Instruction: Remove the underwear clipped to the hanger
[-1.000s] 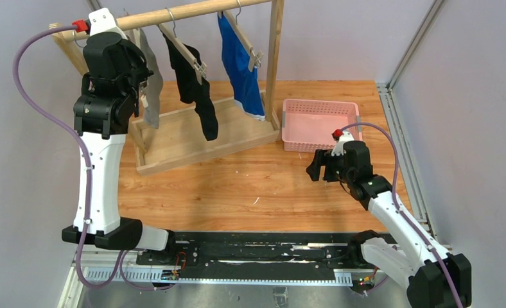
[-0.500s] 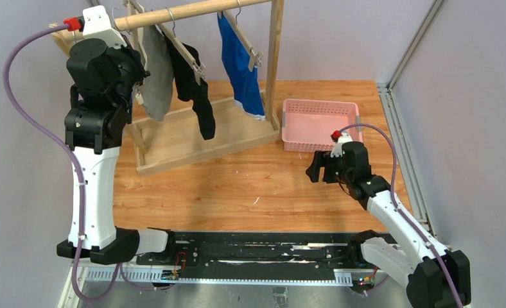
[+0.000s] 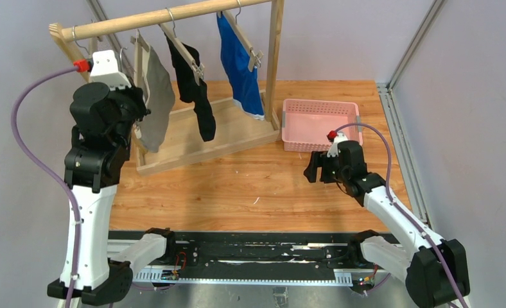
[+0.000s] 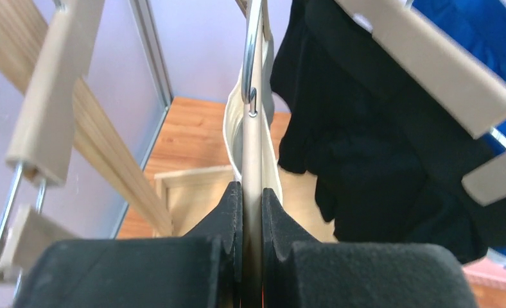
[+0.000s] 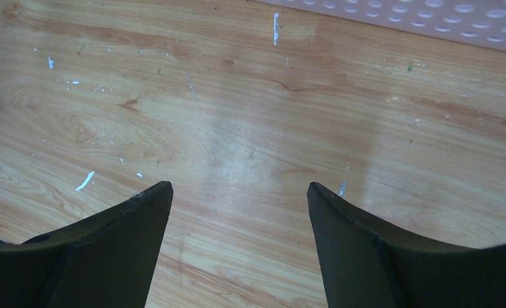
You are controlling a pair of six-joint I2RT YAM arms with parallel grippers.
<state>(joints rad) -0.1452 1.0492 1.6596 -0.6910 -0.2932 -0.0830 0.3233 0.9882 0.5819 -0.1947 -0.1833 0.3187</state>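
Note:
Three underwear hang from wooden clip hangers: black and blue on a rail [image 3: 173, 13], grey [image 3: 155, 102] from my left gripper. My left gripper [image 3: 137, 122] is raised at the rack's left end. In the left wrist view it [image 4: 252, 186] is shut on the edge-on wooden bar of the grey underwear's hanger [image 4: 253, 147], with the whitish waistband [image 4: 232, 128] either side. The black underwear [image 4: 366, 160] and the blue underwear [image 4: 481, 25] hang just to its right. My right gripper [image 3: 311, 168] is open and empty, low over the table [image 5: 239, 186].
The wooden rack's base frame [image 3: 199, 151] lies on the table under the clothes. A pink basket [image 3: 320, 122] stands right of the rack, its rim in the right wrist view [image 5: 430, 19]. An empty hanger [image 4: 51, 96] hangs left of the gripped one.
My left arm has moved down and towards the near side, and the grey underwear's hanger has moved with it. The right arm has hardly moved.

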